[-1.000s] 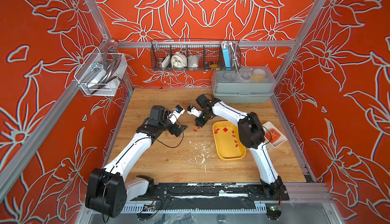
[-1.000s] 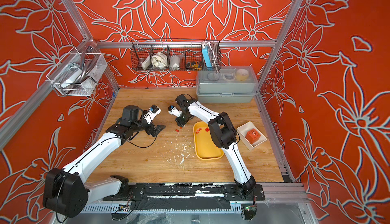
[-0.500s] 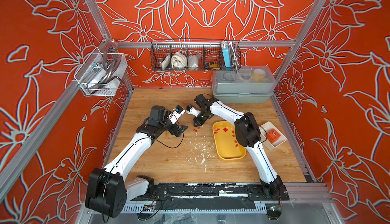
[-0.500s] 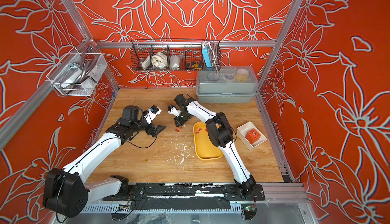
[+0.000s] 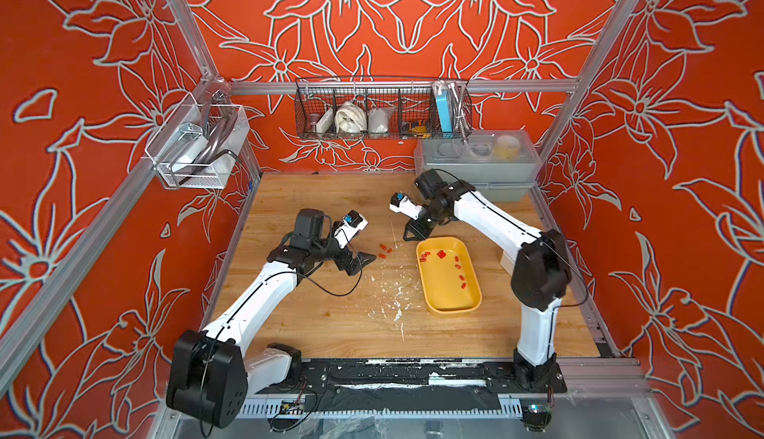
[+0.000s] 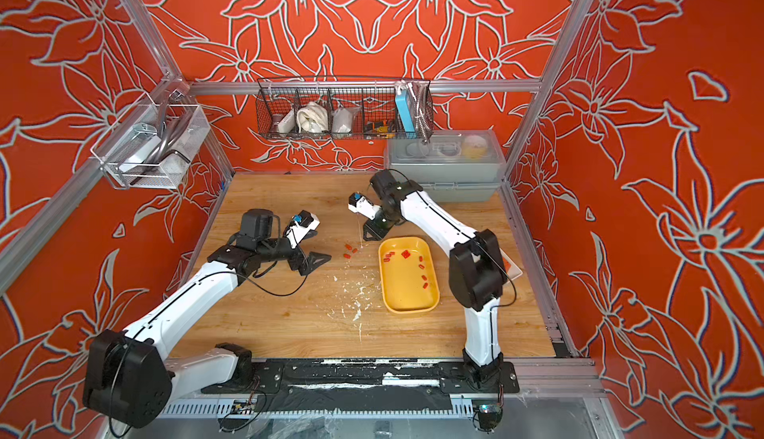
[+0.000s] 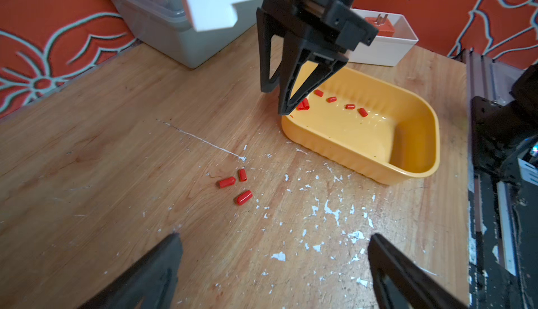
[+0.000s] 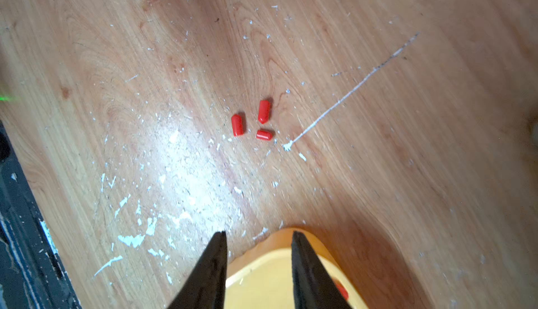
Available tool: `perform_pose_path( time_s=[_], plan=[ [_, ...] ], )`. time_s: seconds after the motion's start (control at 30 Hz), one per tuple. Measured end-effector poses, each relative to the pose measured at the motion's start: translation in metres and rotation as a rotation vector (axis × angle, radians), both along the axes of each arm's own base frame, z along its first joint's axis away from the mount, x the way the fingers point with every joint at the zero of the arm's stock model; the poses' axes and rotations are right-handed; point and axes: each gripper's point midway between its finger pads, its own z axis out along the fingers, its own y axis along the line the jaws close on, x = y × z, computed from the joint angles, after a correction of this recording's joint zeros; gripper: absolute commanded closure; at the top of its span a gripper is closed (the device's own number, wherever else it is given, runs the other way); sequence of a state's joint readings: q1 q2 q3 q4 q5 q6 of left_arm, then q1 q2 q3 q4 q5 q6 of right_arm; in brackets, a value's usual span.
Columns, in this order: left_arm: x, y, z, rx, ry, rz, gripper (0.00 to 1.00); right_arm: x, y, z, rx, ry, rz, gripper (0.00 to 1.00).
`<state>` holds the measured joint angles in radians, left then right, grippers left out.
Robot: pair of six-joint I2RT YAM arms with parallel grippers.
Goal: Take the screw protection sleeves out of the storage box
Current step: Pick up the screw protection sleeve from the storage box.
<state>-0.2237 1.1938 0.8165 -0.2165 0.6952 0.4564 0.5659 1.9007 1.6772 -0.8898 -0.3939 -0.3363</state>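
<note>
Looking at the screw protection sleeves (image 8: pixel 251 121) first: they are tiny glossy red tubes, each with one rounded end and one flat end, far thinner than a claw finger. Three lie loose on the wooden table (image 7: pixel 116 147), close together, ahead of the right gripper (image 8: pixel 258 233) and between it and the left gripper (image 7: pixel 275 236). In both top views I see the same little cluster (image 5: pixel 384 251) (image 6: pixel 350 251) on the wood.

More sleeves (image 7: pixel 332 99) sit inside the storage box (image 7: pixel 407 170), a shallow yellow tray with rounded corners. They are scattered over the end nearest the right claw, and two lie partly hidden behind one of its fingers.

My right claw hangs at that end of the box, jaws parted by a narrow gap with nothing between them. One fingertip is over the wood and the other over the yellow rim; whether it touches, I cannot tell. My left claw is spread wide and empty, high over the table on the far side of the loose sleeves.

White flecks (image 7: pixel 329 208) speckle the wood beside the box. Beyond the right claw stand a grey lidded box (image 7: pixel 174 37) and a white dish (image 7: pixel 387 42).
</note>
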Motion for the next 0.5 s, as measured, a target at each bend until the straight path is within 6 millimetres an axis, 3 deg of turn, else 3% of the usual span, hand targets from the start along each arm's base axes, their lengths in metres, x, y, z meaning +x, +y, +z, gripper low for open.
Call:
perform_pose_path(
  time_s=[0.13,0.33,0.5],
  plan=[
    [-0.012,-0.025,-0.010,-0.002,0.024,-0.097,0.02,-0.025,-0.039,-0.010,-0.059,0.000,-0.008,0.61],
    [-0.037,-0.061,-0.043,0.043,0.098,-0.249,0.01,-0.070,-0.090,-0.044,-0.197,-0.004,0.013,0.60],
    [-0.049,-0.077,-0.043,0.035,0.098,-0.303,0.02,-0.087,-0.121,-0.065,-0.316,-0.027,0.017,0.61]
  ],
)
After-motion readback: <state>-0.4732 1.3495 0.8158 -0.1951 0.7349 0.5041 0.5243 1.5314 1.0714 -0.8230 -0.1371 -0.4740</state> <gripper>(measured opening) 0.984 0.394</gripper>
